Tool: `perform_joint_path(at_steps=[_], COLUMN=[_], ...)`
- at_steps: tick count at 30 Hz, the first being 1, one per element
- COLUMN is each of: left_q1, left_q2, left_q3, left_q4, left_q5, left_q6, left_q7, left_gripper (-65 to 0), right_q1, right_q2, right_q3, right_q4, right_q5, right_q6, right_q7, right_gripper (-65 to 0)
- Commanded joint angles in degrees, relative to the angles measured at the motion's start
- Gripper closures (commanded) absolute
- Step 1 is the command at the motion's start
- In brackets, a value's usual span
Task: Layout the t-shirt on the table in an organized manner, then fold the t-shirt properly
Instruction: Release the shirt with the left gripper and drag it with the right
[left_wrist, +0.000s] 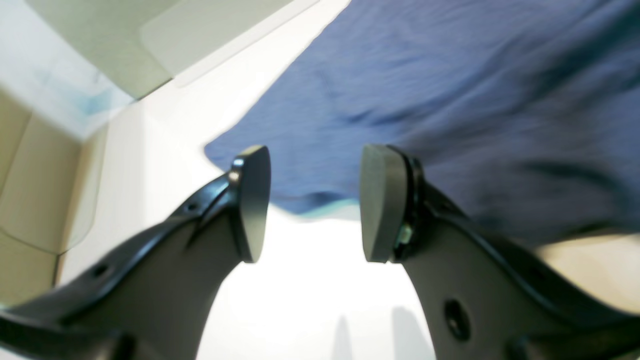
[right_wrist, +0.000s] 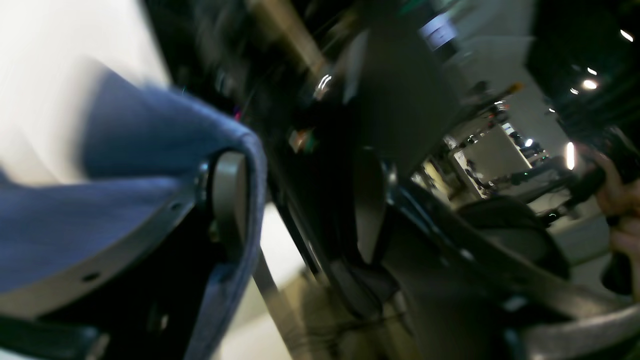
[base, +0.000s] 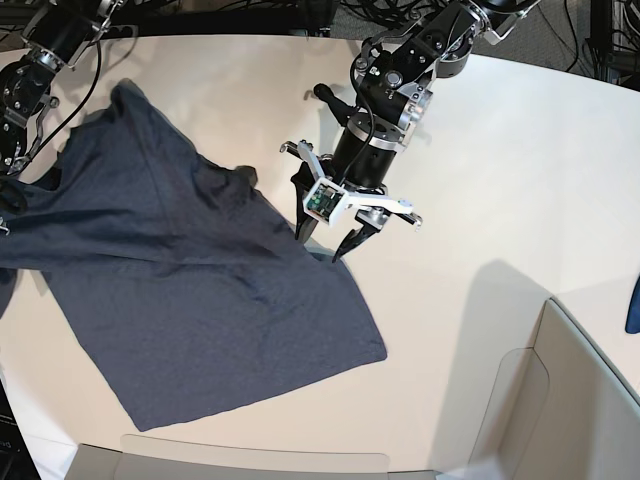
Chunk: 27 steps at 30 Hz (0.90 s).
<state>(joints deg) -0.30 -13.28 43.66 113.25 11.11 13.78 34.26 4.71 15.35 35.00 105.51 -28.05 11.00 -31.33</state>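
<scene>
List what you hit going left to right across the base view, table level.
t-shirt → left gripper, jaws open at the shirt's edge → bare table → box wall at the lower right.

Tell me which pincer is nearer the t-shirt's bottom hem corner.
Left. The left pincer hangs open above the t-shirt edge, up-table from that corner; the right arm sits at the far sleeve end.

Black arms (base: 400, 80), grey-padded jaws, white bracket (base: 350, 198)
</scene>
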Motion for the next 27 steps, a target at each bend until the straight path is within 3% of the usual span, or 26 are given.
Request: perform_joint_path(at_steps=[1, 5, 15, 22, 27], left_q1=[-0.89, -1.16, 1.13, 1.31, 2.8], left_q2=[-0.13, -0.13, -3.21, -4.61, -6.72], left_q3=[-2.03, -4.93, -6.08, -6.08, -6.08], left_q4=[1.08, 0.99, 0.99, 0.64, 0.64], left_q5=[0.53, 0.53, 0.53, 0.45, 0.45], left_q6=[0.68, 0.59, 0.59, 0.59, 0.59], left_q7=[-1.78, -1.78, -1.78, -1.78, -2.22], left_gripper=[-27.0, -27.0, -27.1, -27.2, -27.2], right_q1=[-0.53, -3.0, -6.42, -6.34, -5.81], right_q2=[-0.81, -5.46, -5.55, 0.69, 4.73], right_q3=[0.03, -0.06, 2.4, 3.28, 6.71], right_q4=[3.8, 7.76, 1.87, -5.43, -9.91], right_q5=[1.28, 1.64, -2.85, -2.94, -2.94], right_q6=[-0.15, -0.15, -0.32, -0.32, -0.68], right_q7=[1.31, 1.22, 1.22, 1.22, 1.66], right_gripper=[-30.3, -30.3, -31.4, -51.1, -52.7])
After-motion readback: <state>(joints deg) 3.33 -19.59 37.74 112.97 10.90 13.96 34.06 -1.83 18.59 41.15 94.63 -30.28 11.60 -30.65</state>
